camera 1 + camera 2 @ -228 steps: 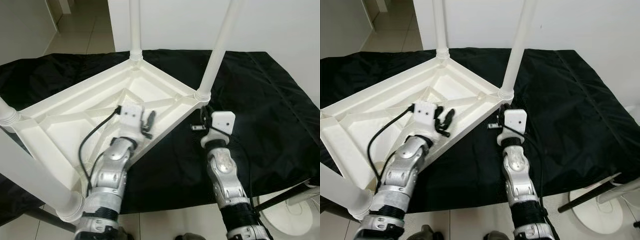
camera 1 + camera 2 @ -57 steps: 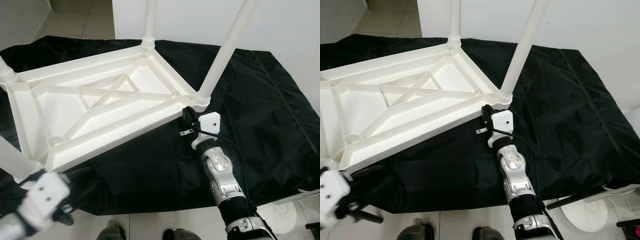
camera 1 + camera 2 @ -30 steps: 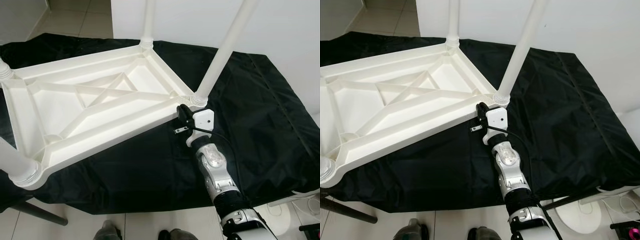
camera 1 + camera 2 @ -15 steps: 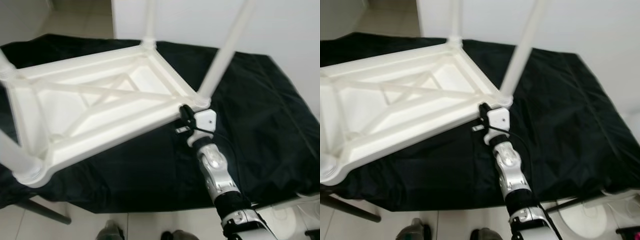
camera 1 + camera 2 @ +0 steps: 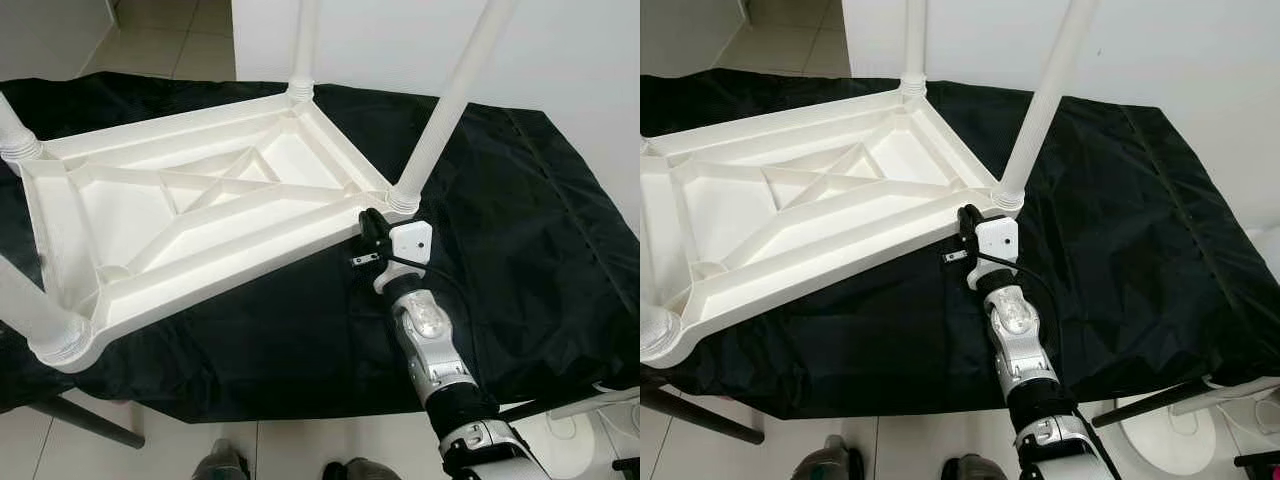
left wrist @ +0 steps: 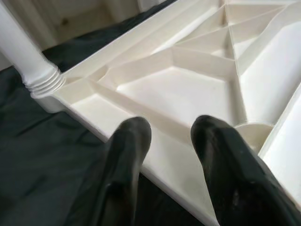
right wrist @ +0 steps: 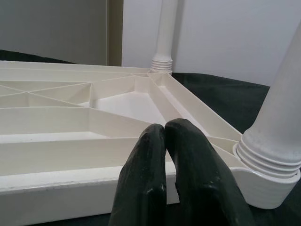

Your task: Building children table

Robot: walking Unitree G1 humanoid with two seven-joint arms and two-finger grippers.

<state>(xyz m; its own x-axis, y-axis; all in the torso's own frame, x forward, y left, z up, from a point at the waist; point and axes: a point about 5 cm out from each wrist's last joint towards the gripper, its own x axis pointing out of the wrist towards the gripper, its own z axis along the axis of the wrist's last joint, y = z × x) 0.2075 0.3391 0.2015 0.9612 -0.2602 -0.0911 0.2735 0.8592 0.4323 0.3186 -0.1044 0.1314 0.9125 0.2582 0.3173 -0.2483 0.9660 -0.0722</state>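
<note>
While the white children's table is laid upside down on a black cloth, legs up, the right gripper is pressed, fingers together, against its near rim; the left gripper is held apart by the table's left short side.

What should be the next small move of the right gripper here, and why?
Probably a gentle, steady push against the tabletop. The right gripper sits shut, fingertips against the upturned table's side rail beside a screwed-in leg. All four legs seem fitted, and the table lies on the black cloth, so nudging it seems the likely aim. The left gripper hovers open by the table's left short side.
</note>
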